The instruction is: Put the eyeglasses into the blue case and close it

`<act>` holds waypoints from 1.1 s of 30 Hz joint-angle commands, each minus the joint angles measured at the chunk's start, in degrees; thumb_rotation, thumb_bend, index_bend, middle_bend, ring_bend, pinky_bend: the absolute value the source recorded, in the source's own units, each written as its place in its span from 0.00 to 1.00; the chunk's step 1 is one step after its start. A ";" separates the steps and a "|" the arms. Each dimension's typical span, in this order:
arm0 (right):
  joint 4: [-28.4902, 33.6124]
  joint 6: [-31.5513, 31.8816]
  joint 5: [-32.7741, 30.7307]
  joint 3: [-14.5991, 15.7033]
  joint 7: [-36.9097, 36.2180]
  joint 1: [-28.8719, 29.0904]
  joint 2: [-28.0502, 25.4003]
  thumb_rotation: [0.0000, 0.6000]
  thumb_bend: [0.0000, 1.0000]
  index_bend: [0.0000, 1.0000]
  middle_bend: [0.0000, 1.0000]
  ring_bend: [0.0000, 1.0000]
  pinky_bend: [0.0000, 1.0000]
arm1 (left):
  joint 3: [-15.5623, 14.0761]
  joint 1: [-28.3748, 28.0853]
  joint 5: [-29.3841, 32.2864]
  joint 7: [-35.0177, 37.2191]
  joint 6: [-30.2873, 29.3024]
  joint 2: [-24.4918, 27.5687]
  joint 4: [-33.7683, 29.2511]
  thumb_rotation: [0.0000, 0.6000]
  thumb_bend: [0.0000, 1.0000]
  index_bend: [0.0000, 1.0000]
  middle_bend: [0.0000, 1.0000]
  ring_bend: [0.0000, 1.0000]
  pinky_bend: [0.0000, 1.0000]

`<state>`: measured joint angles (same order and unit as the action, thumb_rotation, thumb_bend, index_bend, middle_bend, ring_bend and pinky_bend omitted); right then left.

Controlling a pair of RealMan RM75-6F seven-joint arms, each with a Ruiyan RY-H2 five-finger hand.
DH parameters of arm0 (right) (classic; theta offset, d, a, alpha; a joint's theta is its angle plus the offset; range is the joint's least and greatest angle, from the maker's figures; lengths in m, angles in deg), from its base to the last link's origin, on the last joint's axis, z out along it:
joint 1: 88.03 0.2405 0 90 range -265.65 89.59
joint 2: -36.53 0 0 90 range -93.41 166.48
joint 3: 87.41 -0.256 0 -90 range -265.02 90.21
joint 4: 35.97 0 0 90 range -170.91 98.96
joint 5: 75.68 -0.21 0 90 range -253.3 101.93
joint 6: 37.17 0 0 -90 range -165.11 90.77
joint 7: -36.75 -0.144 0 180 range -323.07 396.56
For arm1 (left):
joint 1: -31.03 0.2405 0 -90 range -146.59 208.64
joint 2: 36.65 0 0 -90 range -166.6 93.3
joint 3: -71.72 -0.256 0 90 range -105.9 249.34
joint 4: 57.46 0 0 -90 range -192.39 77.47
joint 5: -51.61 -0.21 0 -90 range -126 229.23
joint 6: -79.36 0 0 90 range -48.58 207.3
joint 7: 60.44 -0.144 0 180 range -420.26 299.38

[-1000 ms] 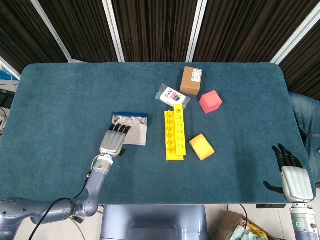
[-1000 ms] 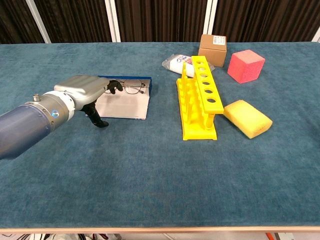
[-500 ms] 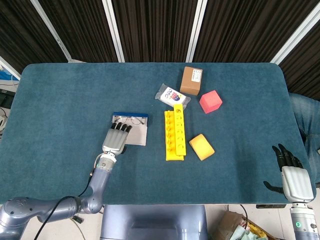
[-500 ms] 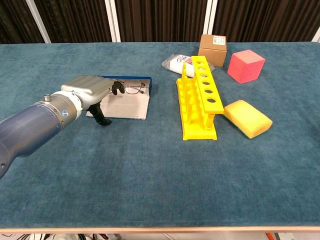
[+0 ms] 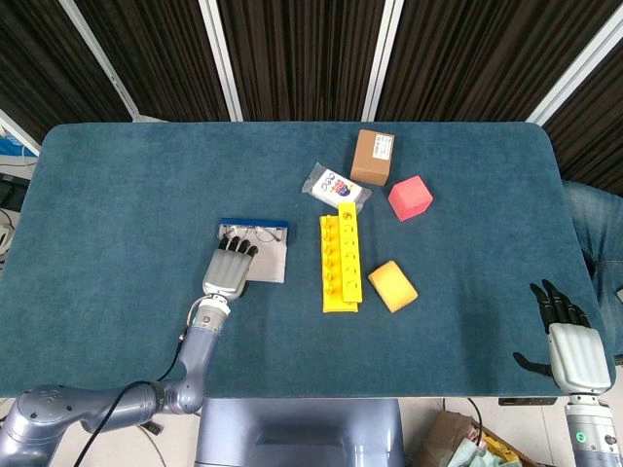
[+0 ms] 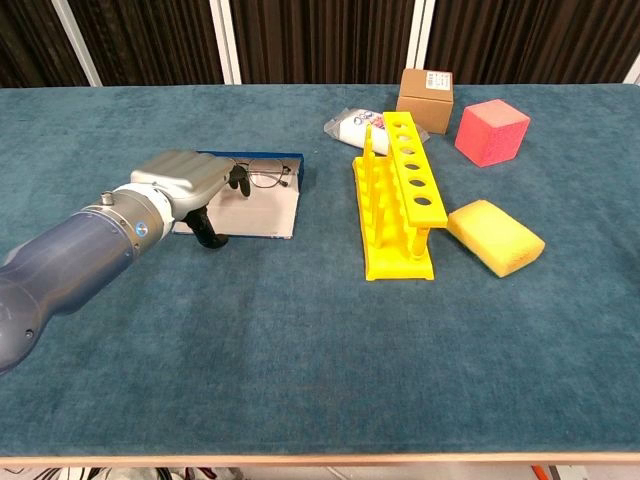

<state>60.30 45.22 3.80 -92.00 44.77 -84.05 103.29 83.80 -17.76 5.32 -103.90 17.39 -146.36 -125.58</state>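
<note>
Eyeglasses (image 6: 264,178) lie in the open blue case (image 6: 262,204), at left hand's (image 6: 186,180) fingertips.

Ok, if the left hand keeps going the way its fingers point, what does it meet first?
Probably the eyeglasses, lying in the open case just past the left hand's fingertips; the case's blue back wall lies beyond. Height above the case is unclear.

worktop (image 6: 300,350): matt teal cloth, napped. test tube rack (image 6: 398,195): glossy yellow plastic. box (image 6: 425,99): plain brown cardboard. sponge (image 6: 496,236): porous yellow foam. left hand (image 6: 185,180): smooth grey metal-look shell.
</note>
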 commanded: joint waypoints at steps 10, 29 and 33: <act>0.15 -0.12 -0.10 0.03 -0.05 0.00 -0.09 1.00 0.16 0.00 0.00 0.12 0.19 | 0.56 0.15 -0.80 -0.29 -0.02 -0.52 0.78 1.00 0.31 0.29 0.21 0.11 0.15; 0.72 -0.64 -0.66 0.06 -0.29 0.02 -0.45 1.00 0.16 0.00 0.00 0.12 0.19 | 2.55 -0.57 -1.82 -1.93 -1.21 -1.66 2.98 1.00 0.43 0.34 0.21 0.11 0.15; 0.80 -0.76 -0.84 0.05 -0.32 0.02 -0.50 1.00 0.16 0.00 0.00 0.12 0.19 | 3.55 -1.22 -1.63 -2.56 -1.28 -2.12 3.99 1.00 0.43 0.37 0.21 0.11 0.15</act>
<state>61.09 44.48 2.97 -91.95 44.45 -84.03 102.80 87.13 -18.81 3.62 -106.35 16.12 -148.34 -121.79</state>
